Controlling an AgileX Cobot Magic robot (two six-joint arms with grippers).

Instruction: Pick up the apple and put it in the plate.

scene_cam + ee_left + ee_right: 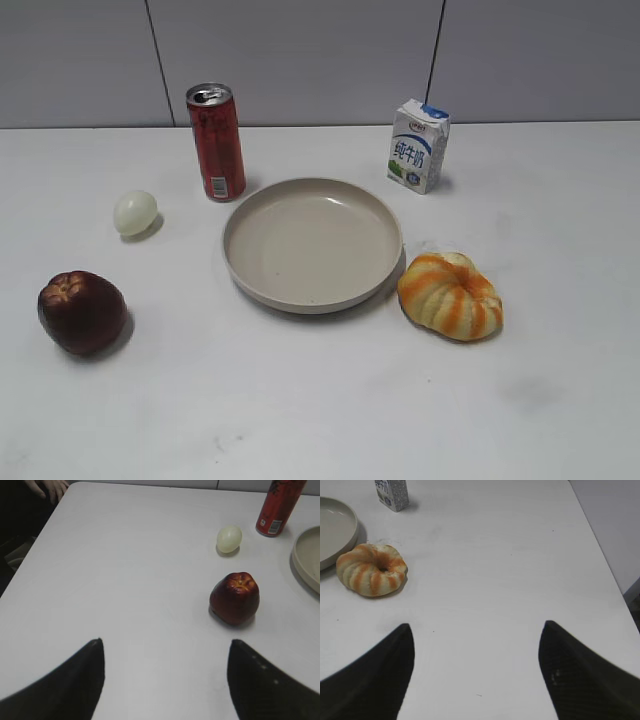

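The dark maroon-red apple (82,312) sits on the white table at the front left, apart from the plate. It also shows in the left wrist view (235,598), ahead and to the right of my left gripper (166,645), which is open and empty. The large beige plate (312,244) lies empty in the middle; its rim shows in the left wrist view (303,557) and the right wrist view (340,535). My right gripper (477,627) is open and empty over bare table. Neither gripper shows in the exterior view.
A red can (216,141) stands behind the plate at the left. A small milk carton (418,146) stands at the back right. A pale egg-shaped thing (135,212) lies left of the plate. An orange-and-white striped bread roll touches the plate's right side.
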